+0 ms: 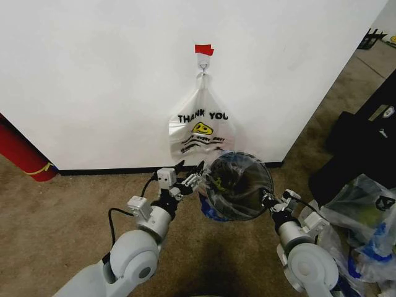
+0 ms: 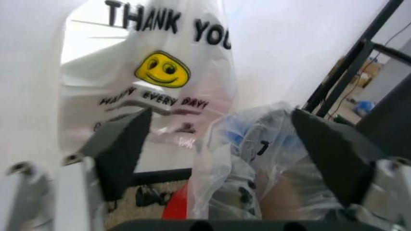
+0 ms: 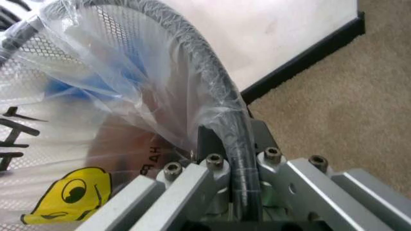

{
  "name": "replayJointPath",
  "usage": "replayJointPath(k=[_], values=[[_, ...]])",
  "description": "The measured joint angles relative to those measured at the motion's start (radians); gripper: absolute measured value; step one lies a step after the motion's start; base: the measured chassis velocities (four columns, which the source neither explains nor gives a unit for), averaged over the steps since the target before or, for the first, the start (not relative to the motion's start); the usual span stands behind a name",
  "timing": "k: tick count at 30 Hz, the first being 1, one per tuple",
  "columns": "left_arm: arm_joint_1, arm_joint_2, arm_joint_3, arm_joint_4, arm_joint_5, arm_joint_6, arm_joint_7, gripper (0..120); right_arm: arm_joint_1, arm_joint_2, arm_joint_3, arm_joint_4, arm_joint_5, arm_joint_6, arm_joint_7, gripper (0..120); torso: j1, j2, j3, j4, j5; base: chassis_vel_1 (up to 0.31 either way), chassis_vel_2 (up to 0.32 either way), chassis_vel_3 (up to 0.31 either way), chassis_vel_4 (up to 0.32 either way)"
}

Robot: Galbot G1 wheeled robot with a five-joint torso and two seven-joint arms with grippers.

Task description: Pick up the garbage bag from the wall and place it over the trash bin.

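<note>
White wall (image 1: 93,74) with a black baseboard rose above brown carpet. Left tool (image 1: 191,175) hovered with jaws spread wide, empty, just beside the garbage bag (image 1: 216,185). That bag was draped over the trash bin (image 1: 241,185). A "THANK YOU" bag (image 1: 201,127) hung behind on the hook (image 1: 203,64). Right tool (image 3: 222,190) was clamped on the bin's rim.

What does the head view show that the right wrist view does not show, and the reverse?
Head view alone: the hook and red tape on the wall, the THANK YOU bag hanging there, and the left gripper, open, beside the bin.
Right wrist view alone: the bin's mesh up close.
Both: the right gripper shut on the bin rim, the bin lined with the garbage bag, baseboard, carpet.
</note>
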Motion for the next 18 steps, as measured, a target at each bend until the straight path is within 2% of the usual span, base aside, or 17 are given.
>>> replayJointPath(k=[4,13,18], values=[[-0.027,-0.013,0.02,0.039,-0.002,0.015,0.0,100,-0.007,0.003,0.0,0.009,-0.008,0.003,-0.005,0,0.0,0.0,0.0,-0.0001,0.0,0.0,0.0,0.0,0.0],[-0.054,-0.064,0.037,0.144,-0.009,0.01,-0.004,100,-0.02,0.012,0.001,0.029,-0.017,0.007,-0.023,0,0.0,0.0,0.0,0.0,-0.0001,0.0,0.0,0.0,0.0],[-0.048,-0.066,0.026,0.148,-0.022,0.001,-0.006,100,-0.016,0.013,-0.002,0.026,-0.02,0.007,-0.028,0,0.0,0.0,0.0,0.0001,0.0,0.0,0.0,0.0,0.0]])
